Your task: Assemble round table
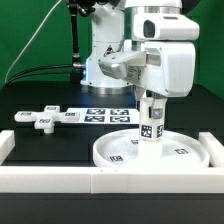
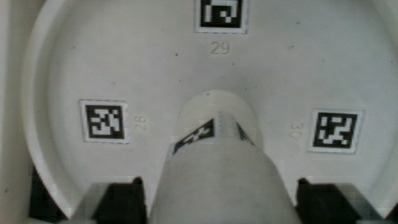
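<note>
At the exterior view's left, the small, flat, white plastic cross-shaped base point(image 1: 38, 118) lay on the matte black table point(image 1: 30, 100), apart from the other parts. Just to its right lay the thin white marker board point(image 1: 100, 114), printed squares facing up.

Further right, the large white plastic round disc point(image 1: 150, 152) rested flat inside the low white border wall point(image 1: 60, 183), close to the wall's front run. Its raised rim enclosed a smooth floor bearing black-and-white tags. Within that rim stood the short white cylindrical leg point(image 1: 150, 125), upright at the disc's middle and itself tagged. The gripper point(image 1: 150, 100) hung straight above it, narrowed onto the leg's upper part.

The wrist view showed from above dark fingers point(image 2: 121, 197) pressed against either side of the rounded leg, and three tags spread across the disc's floor around it. Only the exterior view took in the base and the board. Neither view showed whether the leg's lower end was seated in the disc.
</note>
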`<state>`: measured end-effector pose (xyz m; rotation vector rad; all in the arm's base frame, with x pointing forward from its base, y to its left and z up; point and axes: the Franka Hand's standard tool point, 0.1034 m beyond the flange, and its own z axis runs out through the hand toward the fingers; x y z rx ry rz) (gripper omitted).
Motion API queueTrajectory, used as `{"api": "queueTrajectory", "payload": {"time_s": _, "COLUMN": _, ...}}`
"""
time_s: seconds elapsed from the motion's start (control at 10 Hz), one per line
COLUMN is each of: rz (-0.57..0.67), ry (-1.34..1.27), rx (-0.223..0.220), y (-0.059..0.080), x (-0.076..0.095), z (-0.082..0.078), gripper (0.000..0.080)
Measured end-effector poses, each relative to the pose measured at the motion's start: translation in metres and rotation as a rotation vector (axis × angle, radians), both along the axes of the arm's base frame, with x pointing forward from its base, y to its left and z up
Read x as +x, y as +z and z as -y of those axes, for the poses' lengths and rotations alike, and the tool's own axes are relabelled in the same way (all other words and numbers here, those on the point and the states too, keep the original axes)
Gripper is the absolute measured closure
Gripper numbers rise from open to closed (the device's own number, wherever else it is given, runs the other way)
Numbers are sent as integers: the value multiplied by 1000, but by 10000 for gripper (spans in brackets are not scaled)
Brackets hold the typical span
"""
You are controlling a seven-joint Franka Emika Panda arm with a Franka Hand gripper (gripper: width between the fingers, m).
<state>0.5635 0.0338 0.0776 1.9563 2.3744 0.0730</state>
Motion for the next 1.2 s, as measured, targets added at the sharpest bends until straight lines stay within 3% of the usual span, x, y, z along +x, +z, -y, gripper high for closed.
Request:
{"api": "queueTrajectory", "payload": {"time_s": 0.4, "rz": -16, "ry": -505, "rx": 31, "y": -1, "x": -3, "z": -3, "gripper": 389}}
{"api": "queueTrajectory", "payload": {"time_s": 0.8, "rz": -15, "ry": -728, "rx": 48, "y": -1, "x": -3, "z": -4, "gripper": 389}}
{"api": "queueTrajectory", "payload": {"time_s": 1.2, "rz": -41, "ry": -1196, "rx": 110, "y": -3, "x": -5, "z": -3, "gripper": 389}}
